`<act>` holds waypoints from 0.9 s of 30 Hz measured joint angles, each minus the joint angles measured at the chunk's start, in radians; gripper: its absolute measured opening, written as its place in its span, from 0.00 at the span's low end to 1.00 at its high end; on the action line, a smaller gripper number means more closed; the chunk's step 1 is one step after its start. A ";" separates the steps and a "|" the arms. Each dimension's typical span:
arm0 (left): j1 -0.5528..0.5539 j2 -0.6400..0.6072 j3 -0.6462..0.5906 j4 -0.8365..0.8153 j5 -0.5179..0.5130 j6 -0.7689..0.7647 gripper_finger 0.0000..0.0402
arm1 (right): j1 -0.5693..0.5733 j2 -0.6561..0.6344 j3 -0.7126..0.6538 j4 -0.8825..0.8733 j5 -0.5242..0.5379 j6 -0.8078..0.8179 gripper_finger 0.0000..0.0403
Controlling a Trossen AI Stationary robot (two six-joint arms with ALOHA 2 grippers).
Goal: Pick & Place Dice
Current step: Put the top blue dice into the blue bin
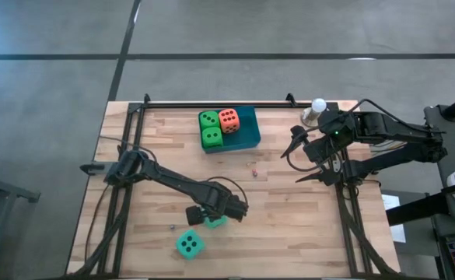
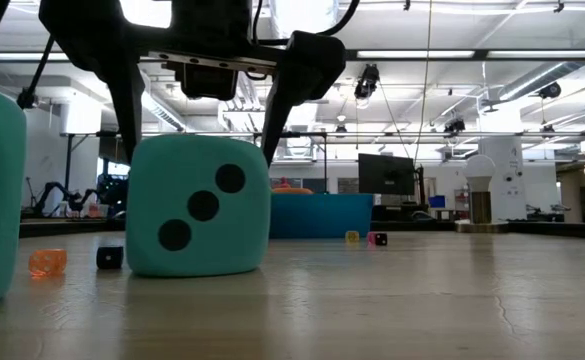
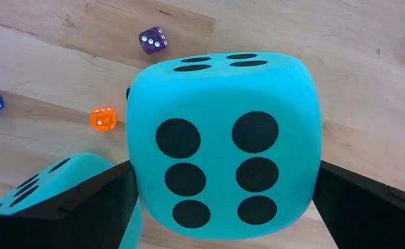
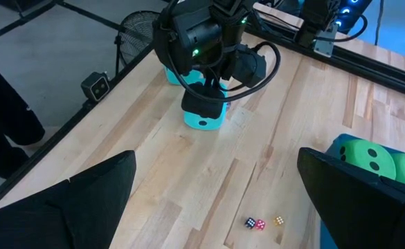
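- The left gripper [image 1: 215, 215] straddles a teal die [image 2: 199, 205] on the table's near-centre boards, fingers spread wide to either side of it and not yet closed; nothing is held.
- Risk: in the left wrist view the die [image 3: 223, 142] fills the gap between the fingers [image 3: 95, 207], so little clearance shows. A finger landing on the top face instead of the flanks would likely push or tip the cube.
- Risk: the cube looks soft; an off-centre squeeze could let it twist out during the lift.
- Risk: the second teal die [image 1: 189, 244] lies just beside it, nearer the table's front edge, and small loose dice [image 3: 104, 119] sit close by; a sideways nudge could scatter them.
- Risk: the blue tray [image 1: 248, 128] at the far edge already holds two green dice [image 1: 211, 129] and a red die [image 1: 229, 119], so room for a clean drop is limited.
- The right gripper [image 1: 309, 159] waits with fingers apart at the table's right side, empty.
- The die: teal, rounded corners, black pips, six on top and three facing the low camera.
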 joint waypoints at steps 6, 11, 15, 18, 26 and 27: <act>0.000 0.000 0.000 0.006 0.000 -0.002 0.99 | 0.000 0.000 0.000 0.000 0.000 0.001 0.99; 0.000 -0.002 0.000 0.007 0.000 0.020 0.99 | 0.000 0.000 0.000 0.000 0.000 0.002 0.99; 0.000 -0.002 0.000 0.007 0.000 0.068 0.99 | 0.000 0.000 0.000 0.000 0.000 0.001 0.99; 0.000 -0.002 0.000 0.007 0.002 0.151 0.99 | 0.000 0.000 0.000 0.000 0.000 0.000 0.99; 0.006 -0.003 0.000 0.007 0.003 0.358 0.98 | 0.000 0.000 0.000 0.000 0.000 0.002 0.99; 0.008 -0.003 0.000 0.008 0.003 0.374 0.98 | 0.000 0.000 0.000 0.000 0.000 0.000 0.99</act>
